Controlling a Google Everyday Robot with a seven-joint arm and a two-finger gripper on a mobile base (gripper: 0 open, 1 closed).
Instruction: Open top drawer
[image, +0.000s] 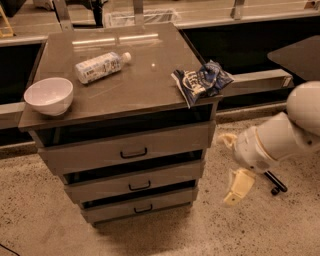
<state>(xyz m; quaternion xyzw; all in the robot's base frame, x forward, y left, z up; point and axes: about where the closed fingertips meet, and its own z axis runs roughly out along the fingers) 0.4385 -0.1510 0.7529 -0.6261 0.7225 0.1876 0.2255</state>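
Observation:
The top drawer (90, 155) is the widest of three grey-brown drawers under the cabinet top; its flat front stands shut, with a small black bar handle (133, 153) at centre. My gripper (231, 164) is to the right of the cabinet, at about the level of the middle drawer and apart from the cabinet's right side. Its pale fingers (239, 186) are spread open and hold nothing. The white arm (295, 127) comes in from the right edge.
On the cabinet top (130, 85) lie a white bowl (48, 95) at the left, a plastic bottle (101, 65) on its side and a blue snack bag (202, 80) overhanging the right front corner. Two narrower drawers (135, 179) sit below. A black wheeled stand leg (276, 184) lies on the speckled floor.

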